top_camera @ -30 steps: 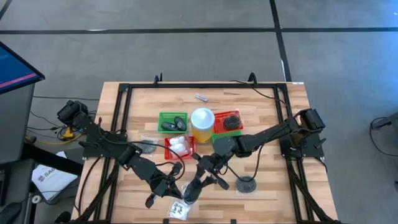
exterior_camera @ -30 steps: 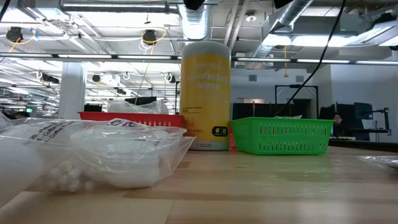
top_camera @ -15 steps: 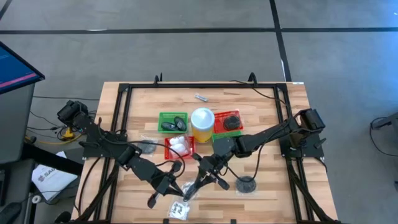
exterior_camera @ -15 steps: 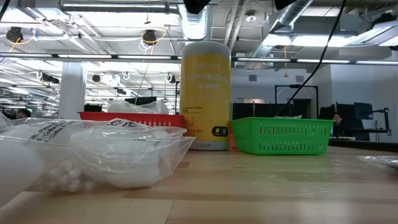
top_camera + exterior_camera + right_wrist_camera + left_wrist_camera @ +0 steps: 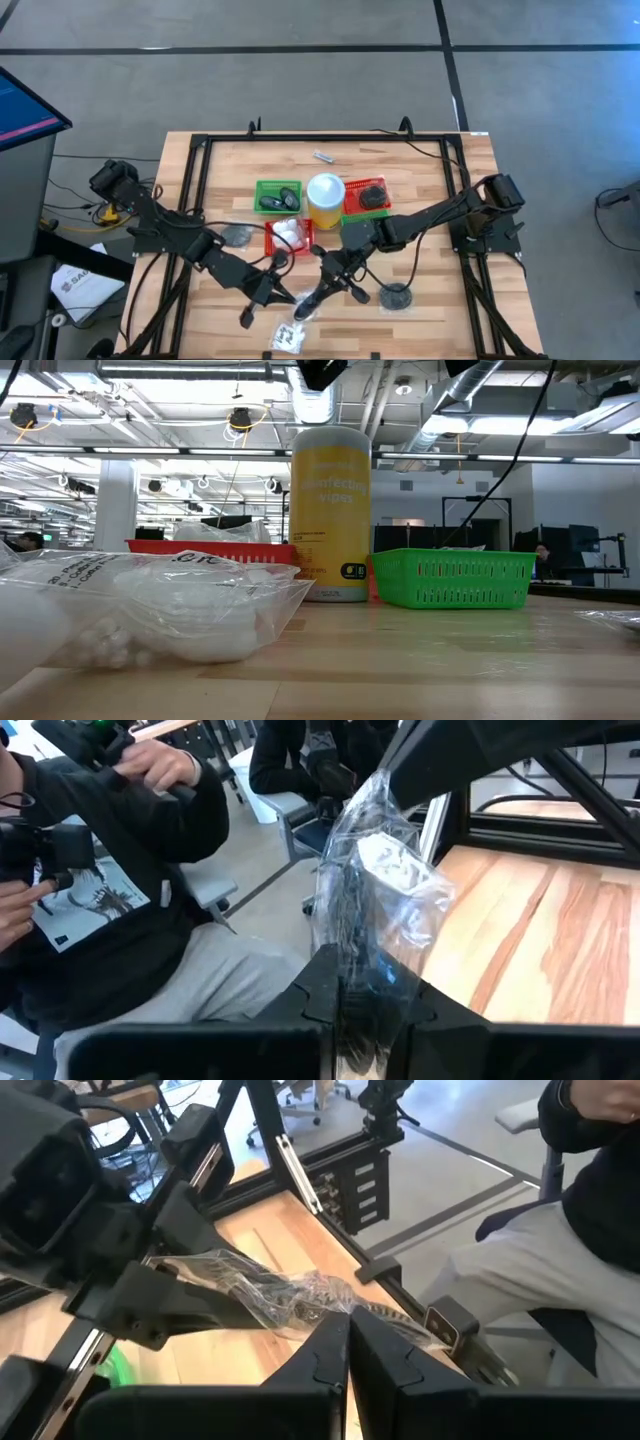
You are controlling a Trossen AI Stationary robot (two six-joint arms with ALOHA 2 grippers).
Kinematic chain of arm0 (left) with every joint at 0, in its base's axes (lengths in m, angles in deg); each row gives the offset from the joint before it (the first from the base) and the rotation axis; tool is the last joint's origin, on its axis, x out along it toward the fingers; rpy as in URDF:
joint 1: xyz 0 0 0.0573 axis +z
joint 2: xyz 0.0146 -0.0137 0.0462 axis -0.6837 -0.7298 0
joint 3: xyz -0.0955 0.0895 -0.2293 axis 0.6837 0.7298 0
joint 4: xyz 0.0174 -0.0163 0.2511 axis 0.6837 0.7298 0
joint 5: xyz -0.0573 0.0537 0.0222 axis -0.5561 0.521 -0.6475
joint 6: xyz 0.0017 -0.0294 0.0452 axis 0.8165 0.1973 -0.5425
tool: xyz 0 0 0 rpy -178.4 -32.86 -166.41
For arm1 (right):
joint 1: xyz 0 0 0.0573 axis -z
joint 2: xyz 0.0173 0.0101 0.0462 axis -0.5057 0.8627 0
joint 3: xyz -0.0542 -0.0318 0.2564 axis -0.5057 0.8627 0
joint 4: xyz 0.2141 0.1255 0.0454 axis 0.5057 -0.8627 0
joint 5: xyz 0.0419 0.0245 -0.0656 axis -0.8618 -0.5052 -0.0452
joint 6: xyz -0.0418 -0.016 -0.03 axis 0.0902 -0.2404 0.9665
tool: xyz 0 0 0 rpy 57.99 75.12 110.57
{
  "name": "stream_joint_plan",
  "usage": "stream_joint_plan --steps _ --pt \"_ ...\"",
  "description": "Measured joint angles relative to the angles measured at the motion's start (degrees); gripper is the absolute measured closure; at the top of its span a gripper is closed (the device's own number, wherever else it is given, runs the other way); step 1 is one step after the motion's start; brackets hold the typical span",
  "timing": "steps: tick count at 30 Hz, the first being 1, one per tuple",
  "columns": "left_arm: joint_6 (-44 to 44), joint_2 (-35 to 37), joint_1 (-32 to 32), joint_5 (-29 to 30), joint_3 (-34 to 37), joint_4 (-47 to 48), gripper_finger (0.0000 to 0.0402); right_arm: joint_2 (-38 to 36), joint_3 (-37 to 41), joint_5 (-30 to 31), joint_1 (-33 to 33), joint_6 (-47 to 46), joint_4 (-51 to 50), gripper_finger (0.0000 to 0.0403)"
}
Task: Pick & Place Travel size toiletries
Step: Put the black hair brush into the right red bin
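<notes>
Clear crinkled plastic bag point(image 5: 307, 306) with dark pieces, lower centre of high view, pinched by right gripper point(image 5: 310, 306); left gripper point(image 5: 283, 296) alongside, fingers pressed together on same bag.

Yellow wipes canister point(image 5: 325, 199) between green basket point(image 5: 277, 196), red basket point(image 5: 366, 196)

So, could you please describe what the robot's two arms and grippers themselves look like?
Both arms are dark, nearly black, built of slim jointed links with chunkier housings at the joints. Thin black cables loop loosely alongside them. The left gripper and the right gripper each end in two matte black, angular fingers. No markings are legible on either arm.
</notes>
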Motion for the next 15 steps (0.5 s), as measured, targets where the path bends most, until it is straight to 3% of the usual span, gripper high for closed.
stream_joint_plan --steps 7,15 --pt "2.72 1.91 -0.45 0.31 0.00 1.48 0.0401 -1.64 -0.06 0.39 0.12 0.00 -4.04 0.0384" --pt "4.08 2.07 -2.00 0.18 -0.07 2.97 0.0401 -7.60 0.44 6.63 -0.55 1.05 -15.22 0.0383"
